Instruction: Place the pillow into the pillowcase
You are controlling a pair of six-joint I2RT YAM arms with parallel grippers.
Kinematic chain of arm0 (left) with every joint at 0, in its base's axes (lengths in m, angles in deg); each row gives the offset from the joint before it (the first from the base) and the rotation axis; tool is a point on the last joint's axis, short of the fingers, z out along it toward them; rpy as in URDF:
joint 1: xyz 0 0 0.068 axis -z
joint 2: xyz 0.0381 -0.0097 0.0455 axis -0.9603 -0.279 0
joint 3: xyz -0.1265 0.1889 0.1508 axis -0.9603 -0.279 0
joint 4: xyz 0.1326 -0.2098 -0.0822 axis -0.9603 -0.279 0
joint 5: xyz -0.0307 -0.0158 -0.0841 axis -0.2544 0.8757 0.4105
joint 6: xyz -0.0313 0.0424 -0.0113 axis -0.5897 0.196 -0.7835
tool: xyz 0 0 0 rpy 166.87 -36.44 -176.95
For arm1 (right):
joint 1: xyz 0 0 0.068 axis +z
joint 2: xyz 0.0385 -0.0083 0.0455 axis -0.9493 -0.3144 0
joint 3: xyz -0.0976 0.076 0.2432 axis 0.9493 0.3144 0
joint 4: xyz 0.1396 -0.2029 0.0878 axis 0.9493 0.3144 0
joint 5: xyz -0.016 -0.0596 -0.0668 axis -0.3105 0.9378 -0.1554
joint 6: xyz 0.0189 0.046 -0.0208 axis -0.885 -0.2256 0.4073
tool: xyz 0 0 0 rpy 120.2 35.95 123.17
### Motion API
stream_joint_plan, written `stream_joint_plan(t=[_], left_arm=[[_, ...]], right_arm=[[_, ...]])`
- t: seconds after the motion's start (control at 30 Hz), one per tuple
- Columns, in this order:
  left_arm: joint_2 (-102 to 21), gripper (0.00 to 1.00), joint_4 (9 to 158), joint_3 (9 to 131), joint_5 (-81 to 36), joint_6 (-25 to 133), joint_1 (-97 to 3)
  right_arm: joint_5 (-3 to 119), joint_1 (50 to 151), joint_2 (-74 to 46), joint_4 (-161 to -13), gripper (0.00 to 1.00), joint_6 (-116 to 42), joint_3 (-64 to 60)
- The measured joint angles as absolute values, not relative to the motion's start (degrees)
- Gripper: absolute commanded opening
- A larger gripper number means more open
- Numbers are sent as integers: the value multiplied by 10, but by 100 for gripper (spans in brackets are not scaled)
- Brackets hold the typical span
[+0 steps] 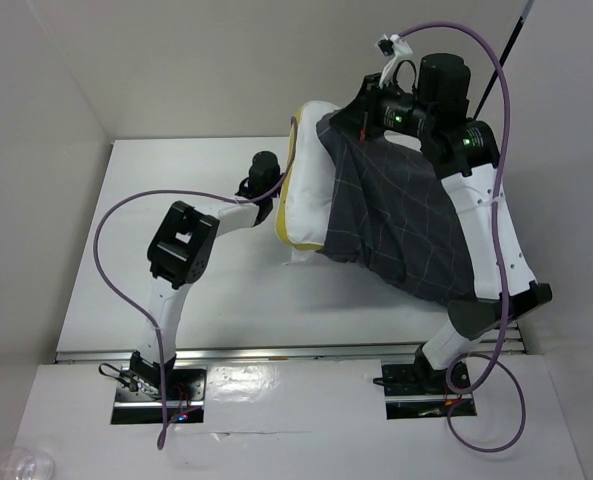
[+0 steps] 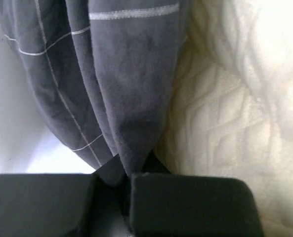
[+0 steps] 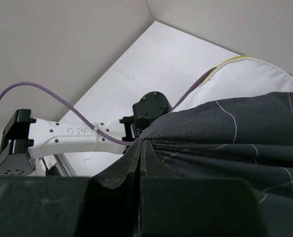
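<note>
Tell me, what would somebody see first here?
The big dark checked pillowcase, draped over the puffy white pillow in the middle of the table. The pillow's yellow-edged end pokes out on the left. The left gripper and the right gripper each pinch its cloth.

Bright even light; close-ups perhaps soft

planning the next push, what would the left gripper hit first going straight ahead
Probably the pillowcase fold that the left gripper is shut on, then the quilted pillow beside it; depth there is unclear.
</note>
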State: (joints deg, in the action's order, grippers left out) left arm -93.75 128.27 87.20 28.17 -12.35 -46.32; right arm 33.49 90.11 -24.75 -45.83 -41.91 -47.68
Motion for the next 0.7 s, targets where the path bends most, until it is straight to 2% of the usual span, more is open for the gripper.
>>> stream_joint_plan(t=[0.13, 0.33, 0.47, 0.7], left_arm=[[-921, 0, 1226, 865, 276, -83, -463], [-840, 0, 945, 898, 192, 112, -463], [-792, 0, 822, 950, 130, 217, -466], [-751, 0, 641, 1072, 30, 361, -468]], right_arm=[[335, 861, -244, -460, 0, -411, -477], [341, 721, -229, -480, 0, -401, -461], [332, 647, -208, -498, 0, -398, -417], [280, 644, -205, -522, 0, -398, -380]])
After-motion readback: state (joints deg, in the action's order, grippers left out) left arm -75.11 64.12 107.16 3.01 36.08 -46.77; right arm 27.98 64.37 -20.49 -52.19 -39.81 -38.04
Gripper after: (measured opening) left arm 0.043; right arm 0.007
